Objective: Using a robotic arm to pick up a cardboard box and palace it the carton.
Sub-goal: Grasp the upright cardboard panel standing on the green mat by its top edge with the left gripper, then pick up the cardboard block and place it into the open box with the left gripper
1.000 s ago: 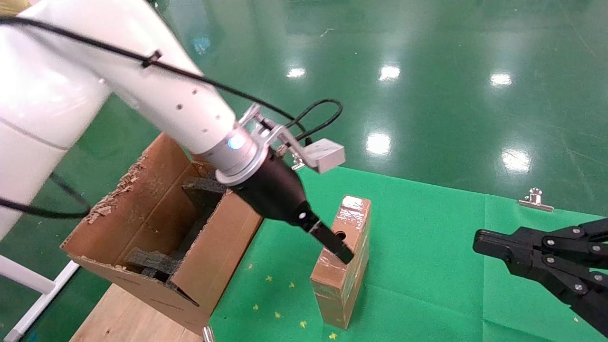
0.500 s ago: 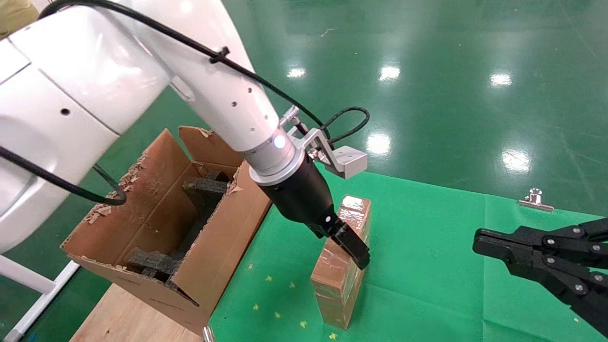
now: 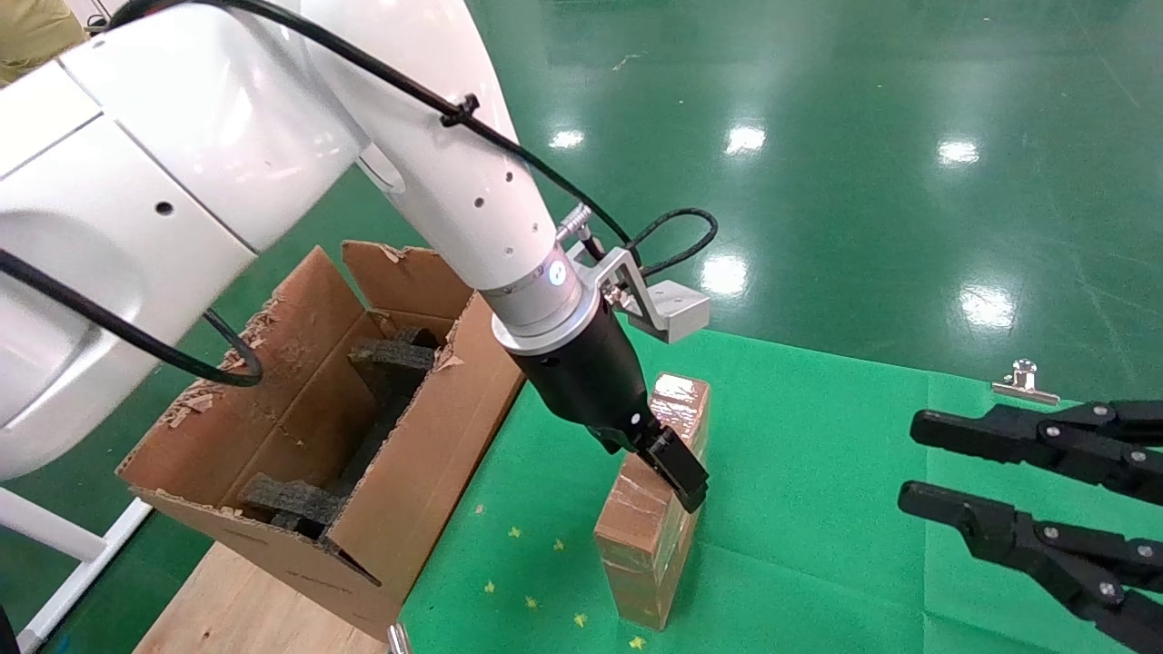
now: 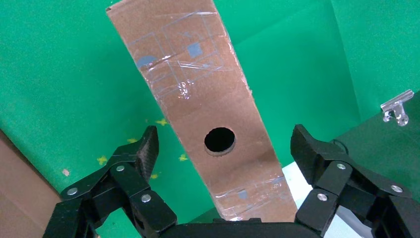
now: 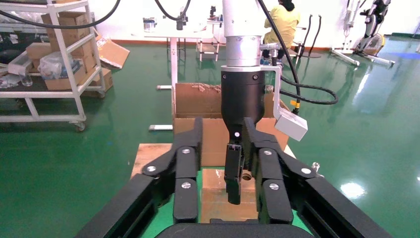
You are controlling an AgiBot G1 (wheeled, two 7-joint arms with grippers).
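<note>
Cardboard box (image 3: 656, 509): standing on edge, centre-bottom of the head view, on green cloth (image 3: 818, 454), right of the carton (image 3: 309, 436). Left gripper (image 3: 677, 472): fingers spread, straddling the box's top. Right gripper (image 3: 918, 463): spread, parked at right edge.

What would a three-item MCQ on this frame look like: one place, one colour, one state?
1. Where does the cardboard box stand?
A. on the bare floor
B. on the green cloth, beside the carton
C. in mid-air

2. What colour are the foam pieces in the carton?
A. black
B. white
C. blue

3. What state is the left gripper in?
A. shut on the box
B. open, jaws either side of the box
C. parked far away

Answers: B, the box's base rests on cloth; A, the foam looks black; B, the left wrist view shows gaps both sides.
</note>
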